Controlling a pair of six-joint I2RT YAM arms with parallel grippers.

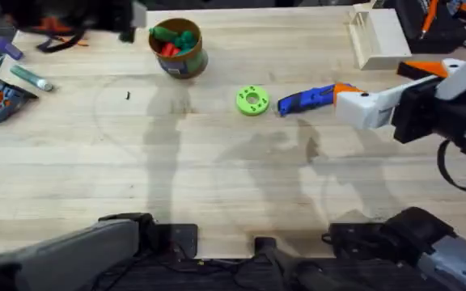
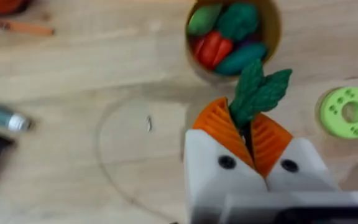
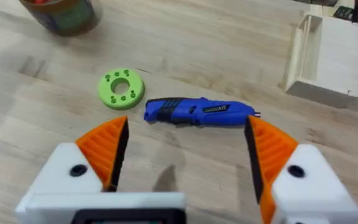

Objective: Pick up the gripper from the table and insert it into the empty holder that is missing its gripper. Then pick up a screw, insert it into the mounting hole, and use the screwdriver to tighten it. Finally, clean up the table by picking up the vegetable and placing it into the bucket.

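Observation:
My left gripper (image 2: 244,124) is shut on the dark green leafy vegetable (image 2: 260,90), held high over the table just short of the tan bucket (image 2: 271,38). Red and green toy pieces lie inside the bucket (image 1: 188,65). My right gripper (image 3: 188,149) is open and hovers over the blue screwdriver (image 3: 197,112), which lies flat on the wood. In the overhead view the right gripper (image 1: 345,97) is at the screwdriver's (image 1: 304,99) right end. A tiny dark screw (image 1: 128,95) lies alone at mid-left (image 2: 148,123). The loose gripper piece and the empty holder are out of view.
A lime-green disc (image 1: 252,100) (image 3: 121,89) (image 2: 348,112) sits just left of the screwdriver. A pale wooden box (image 1: 379,36) (image 3: 325,53) stands at the back right. A marker (image 1: 31,77) and tools clutter the far left edge. The left arm looms blurred at the lower left.

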